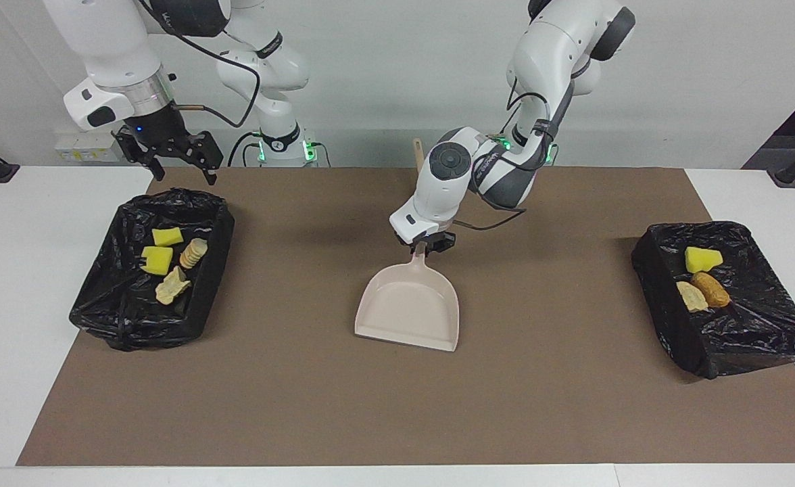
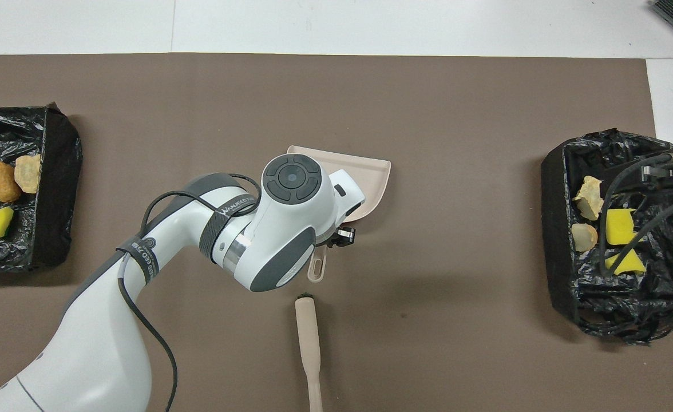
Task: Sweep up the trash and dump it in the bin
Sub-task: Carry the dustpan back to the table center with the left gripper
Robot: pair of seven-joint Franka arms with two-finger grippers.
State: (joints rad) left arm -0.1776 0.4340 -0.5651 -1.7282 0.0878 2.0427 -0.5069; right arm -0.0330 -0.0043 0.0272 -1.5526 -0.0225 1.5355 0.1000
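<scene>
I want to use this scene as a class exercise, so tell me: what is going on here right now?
The left gripper is shut on the handle of the beige dustpan, which is empty, mid-mat. The brush lies nearer the robots, untouched. All the trash sits in two black-lined bins: four pieces in the bin at the right arm's end, three in the bin at the left arm's end. The right gripper waits open above its bin's edge.
</scene>
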